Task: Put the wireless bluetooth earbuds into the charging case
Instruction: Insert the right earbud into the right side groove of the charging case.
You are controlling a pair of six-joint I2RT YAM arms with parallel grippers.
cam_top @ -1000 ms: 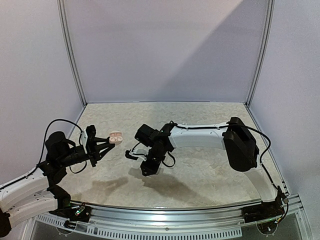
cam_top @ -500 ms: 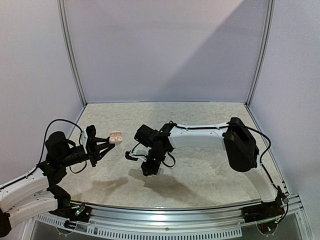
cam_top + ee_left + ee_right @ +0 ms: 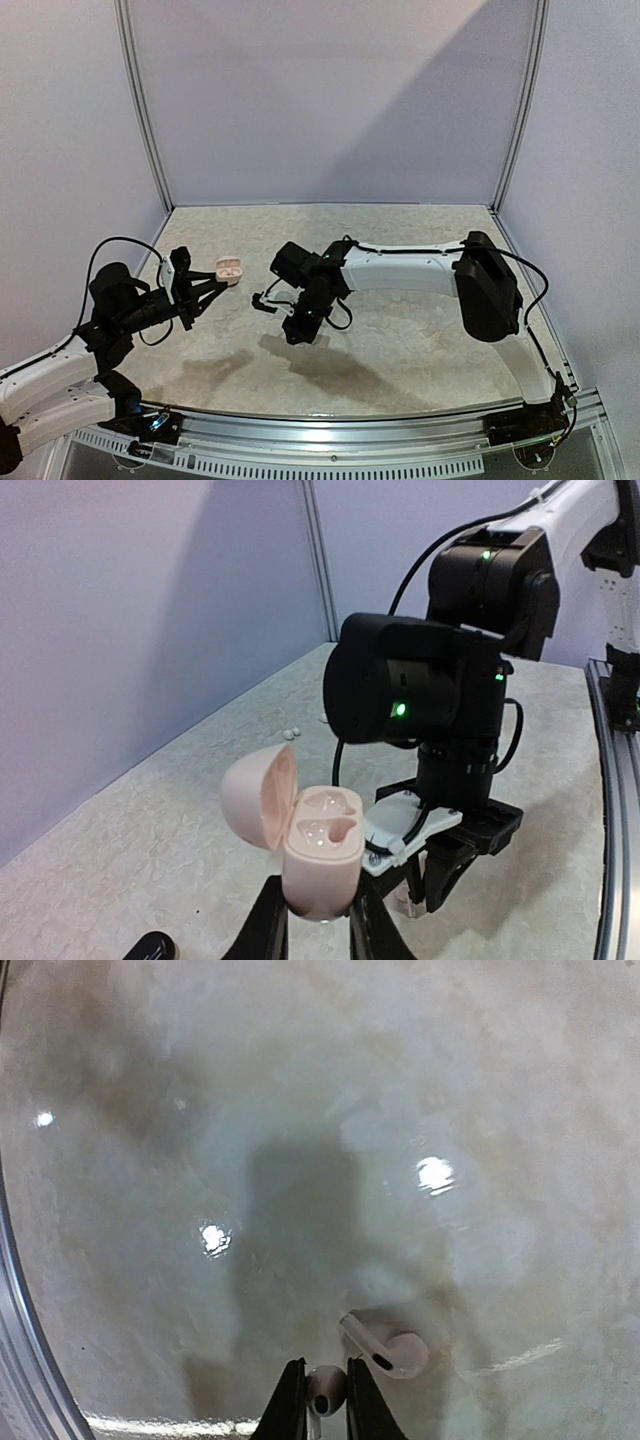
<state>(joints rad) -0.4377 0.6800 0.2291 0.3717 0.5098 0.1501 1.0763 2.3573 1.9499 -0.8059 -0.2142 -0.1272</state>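
From above, the left gripper (image 3: 221,278) hangs over the pale marbled table (image 3: 430,340) near its left edge, pinching an open pink pebble-shaped charging case (image 3: 230,269); the right gripper (image 3: 300,337) points down mid-table. Left wrist: the case stands upright between the fingertips, lid tipped back. Right wrist: the jaws clamp a small white plastic earbud (image 3: 326,1384); a second white earbud (image 3: 392,1352) lies on the table just beside it.

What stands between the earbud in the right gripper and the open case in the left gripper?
Nothing visible does. Open air separates the right gripper with its earbud from the case, whose lid is open.
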